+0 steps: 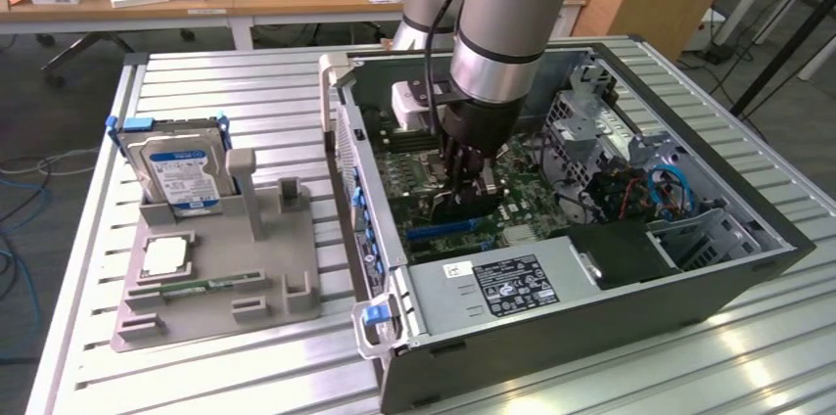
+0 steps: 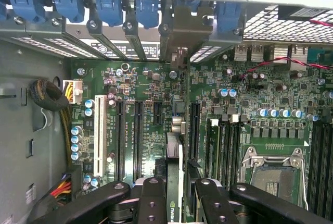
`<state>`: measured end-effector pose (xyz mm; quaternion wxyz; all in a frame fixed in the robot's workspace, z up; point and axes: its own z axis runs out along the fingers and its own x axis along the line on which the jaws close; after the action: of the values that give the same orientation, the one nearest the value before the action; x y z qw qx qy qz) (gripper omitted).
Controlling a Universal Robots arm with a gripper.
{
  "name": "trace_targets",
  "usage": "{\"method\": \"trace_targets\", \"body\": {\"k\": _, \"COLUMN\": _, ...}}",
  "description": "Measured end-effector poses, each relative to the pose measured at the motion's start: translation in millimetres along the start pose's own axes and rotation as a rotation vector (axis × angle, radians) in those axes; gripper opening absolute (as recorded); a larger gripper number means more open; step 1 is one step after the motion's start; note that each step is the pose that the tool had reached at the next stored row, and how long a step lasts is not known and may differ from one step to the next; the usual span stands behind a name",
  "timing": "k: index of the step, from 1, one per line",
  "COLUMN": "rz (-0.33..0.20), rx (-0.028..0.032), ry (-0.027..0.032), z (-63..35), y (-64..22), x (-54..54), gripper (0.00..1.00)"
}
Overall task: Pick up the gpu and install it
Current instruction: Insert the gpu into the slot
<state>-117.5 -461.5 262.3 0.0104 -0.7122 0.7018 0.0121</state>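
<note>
The fingers (image 2: 152, 203) are pressing in from both sides on the gpu (image 2: 174, 151), so the gripper (image 2: 177, 206) is clamping it by its two flat faces near the upper edge. The card is standing on edge and showing only its thin side in the wrist view. It is sitting inside the computer case (image 1: 588, 337), over the middle of the motherboard (image 2: 260, 104), with its pale metal bracket (image 2: 179, 52) reaching toward the case's rear wall, where the blue retaining clips (image 2: 106, 8) are lining up. In the exterior view the gripper (image 1: 464, 185) is holding the dark gpu (image 1: 451, 209) low among the slots, but whether its lower edge is touching a slot cannot be told. By the look of it the card is light, thin and stiff, and fragile where components and contacts are sitting. Bare board faces or the bracket end are probably the safest places to grip, and sideways bending is the risk. There is one gpu. The motherboard is showing one white slot (image 2: 101, 135) and three long black slots (image 2: 120, 140). On the grey tray (image 1: 261, 307) on the slatted table (image 1: 196, 82), one hard drive (image 1: 183, 175) is standing at the far edge. One green memory stick (image 1: 196, 288) is lying along the near edge, and one pale square chip (image 1: 163, 258) is lying between them.
</note>
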Motion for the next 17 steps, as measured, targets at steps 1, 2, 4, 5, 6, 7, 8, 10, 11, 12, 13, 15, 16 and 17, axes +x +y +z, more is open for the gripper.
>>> {"method": "trace_targets", "body": {"k": 1, "rz": 0.0, "rx": 0.0, "ry": 0.0, "z": 0.0, "y": 0.0, "x": 0.0, "gripper": 0.26}}
{"method": "trace_targets", "body": {"k": 2, "rz": 0.001, "rx": 0.0, "ry": 0.0, "z": 0.0, "y": 0.0, "x": 0.0, "gripper": 0.26}}
{"method": "trace_targets", "body": {"k": 4, "rz": 0.002, "rx": 0.0, "ry": 0.0, "z": 0.0, "y": 0.0, "x": 0.0, "gripper": 0.26}}
{"method": "trace_targets", "body": {"k": 5, "rz": 0.002, "rx": 0.0, "ry": 0.0001, "z": 0.0, "y": 0.0, "x": 0.0, "gripper": 0.26}}
{"method": "trace_targets", "body": {"k": 6, "rz": 0.002, "rx": 0.0, "ry": 0.0, "z": 0.0, "y": 0.0, "x": 0.0, "gripper": 0.26}}
{"method": "trace_targets", "body": {"k": 7, "rz": 0.002, "rx": 0.0001, "ry": 0.0, "z": 0.0, "y": 0.0, "x": 0.0, "gripper": 0.26}}
{"method": "trace_targets", "body": {"k": 8, "rz": 0.002, "rx": 0.0, "ry": 0.0, "z": 0.0, "y": 0.0, "x": 0.0, "gripper": 0.26}}
{"method": "trace_targets", "body": {"k": 10, "rz": 0.002, "rx": 0.0001, "ry": -0.0002, "z": 0.6, "y": 0.0, "x": 0.0, "gripper": 0.26}}
{"method": "trace_targets", "body": {"k": 11, "rz": 0.002, "rx": 0.0, "ry": 0.0, "z": 0.7, "y": 0.0, "x": 0.0, "gripper": 0.26}}
{"method": "trace_targets", "body": {"k": 12, "rz": 0.002, "rx": 0.0, "ry": 0.0, "z": 0.7, "y": 0.0, "x": 0.0, "gripper": 0.26}}
{"method": "trace_targets", "body": {"k": 13, "rz": 0.002, "rx": 0.0, "ry": 0.0001, "z": 0.7, "y": 0.0, "x": 0.0, "gripper": 0.26}}
{"method": "trace_targets", "body": {"k": 15, "rz": 0.002, "rx": -0.0001, "ry": 0.0001, "z": 0.7, "y": 0.0, "x": 0.0, "gripper": 0.26}}
{"method": "trace_targets", "body": {"k": 16, "rz": 0.002, "rx": 0.0, "ry": 0.0, "z": 0.7, "y": 0.0, "x": 0.0, "gripper": 0.26}}
{"method": "trace_targets", "body": {"k": 17, "rz": 0.002, "rx": 0.0001, "ry": 0.0, "z": 1.0, "y": 0.0, "x": 0.0, "gripper": 0.26}}
